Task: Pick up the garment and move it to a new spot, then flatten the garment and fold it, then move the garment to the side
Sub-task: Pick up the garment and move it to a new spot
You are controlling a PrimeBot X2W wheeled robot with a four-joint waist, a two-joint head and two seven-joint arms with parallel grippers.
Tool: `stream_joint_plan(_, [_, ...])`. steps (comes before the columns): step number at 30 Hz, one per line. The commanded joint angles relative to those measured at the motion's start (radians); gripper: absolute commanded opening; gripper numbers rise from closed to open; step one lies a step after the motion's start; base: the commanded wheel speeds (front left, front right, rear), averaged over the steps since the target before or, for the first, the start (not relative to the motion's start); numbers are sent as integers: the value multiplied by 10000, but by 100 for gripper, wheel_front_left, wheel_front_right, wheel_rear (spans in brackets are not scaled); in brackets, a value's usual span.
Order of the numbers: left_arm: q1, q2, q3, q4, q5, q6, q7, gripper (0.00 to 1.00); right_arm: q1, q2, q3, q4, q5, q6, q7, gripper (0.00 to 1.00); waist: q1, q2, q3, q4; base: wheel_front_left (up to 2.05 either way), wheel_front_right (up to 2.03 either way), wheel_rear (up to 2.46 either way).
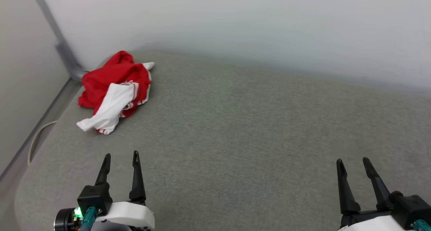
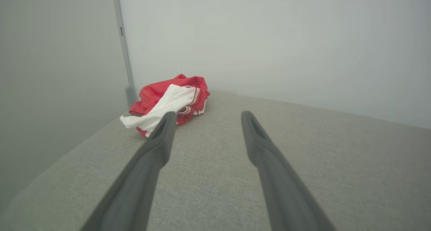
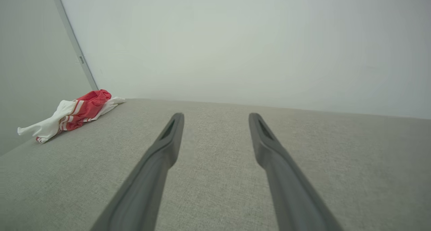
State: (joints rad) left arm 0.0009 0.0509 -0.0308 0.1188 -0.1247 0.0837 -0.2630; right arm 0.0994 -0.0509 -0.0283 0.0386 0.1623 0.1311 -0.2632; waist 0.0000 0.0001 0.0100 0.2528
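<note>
You can move freely over the wide grey surface (image 1: 252, 130). The garment (image 1: 114, 89) lies in the far left corner, close to the back wall (image 1: 235, 22) and the left wall (image 1: 20, 56).

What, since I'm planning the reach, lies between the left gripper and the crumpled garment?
Nothing: in the head view, only bare grey surface separates the left gripper from the garment.

The garment (image 1: 114, 89) lies on the surface's (image 1: 252, 133) far-left corner.

surface: grey fabric pad (image 1: 256, 130) | on it: 1 crumpled garment (image 1: 114, 89), far-left corner
</note>
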Motion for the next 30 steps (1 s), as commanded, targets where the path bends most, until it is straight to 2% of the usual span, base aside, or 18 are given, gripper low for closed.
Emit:
stream_joint_plan(1, [41,-11,18,11,-34,38,-28,100,69,13,7,-31,-30,-5,-25,100,0,-1,17,376,0,0,0])
stream_joint_plan(19, [144,-13,252,104,-191,79,-28,100,90,13,203,-127,-244,-7,-25,100,0,-1,90,2495,0,0,0])
stream_joint_plan(30, [358,-10,588,-229,-356,278,-28,100,-424,11,632,90,-453,-7,-25,100,0,-1,372,2762,0,0,0])
